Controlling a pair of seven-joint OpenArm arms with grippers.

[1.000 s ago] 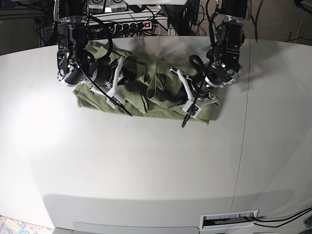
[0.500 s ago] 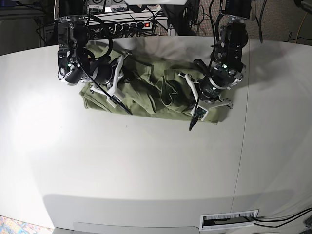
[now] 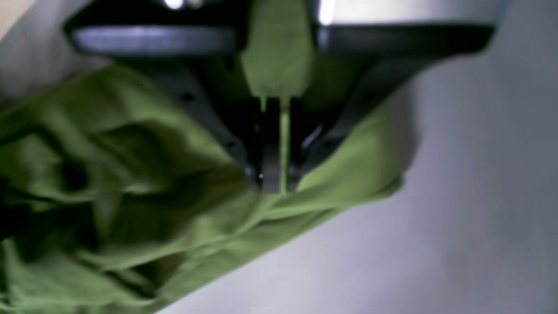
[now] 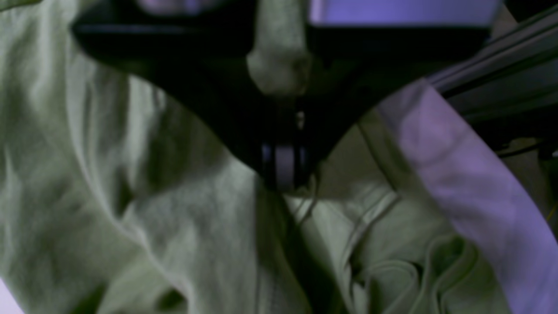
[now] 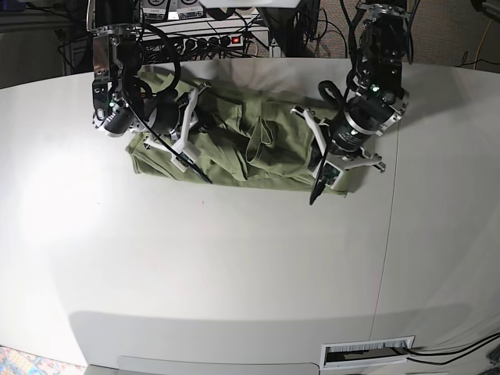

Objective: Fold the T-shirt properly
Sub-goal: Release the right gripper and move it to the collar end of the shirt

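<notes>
Both my grippers, left [image 5: 322,173] and right [image 5: 178,154], are closed on pinches of the shirt [image 5: 234,148], which lies bunched on the surface [image 5: 234,273]; soft, limp cloth, best held at edges.

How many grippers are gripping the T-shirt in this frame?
2. The right gripper pinches the T-shirt near its far-left part in the base view; the left gripper pinches its right end.
</notes>
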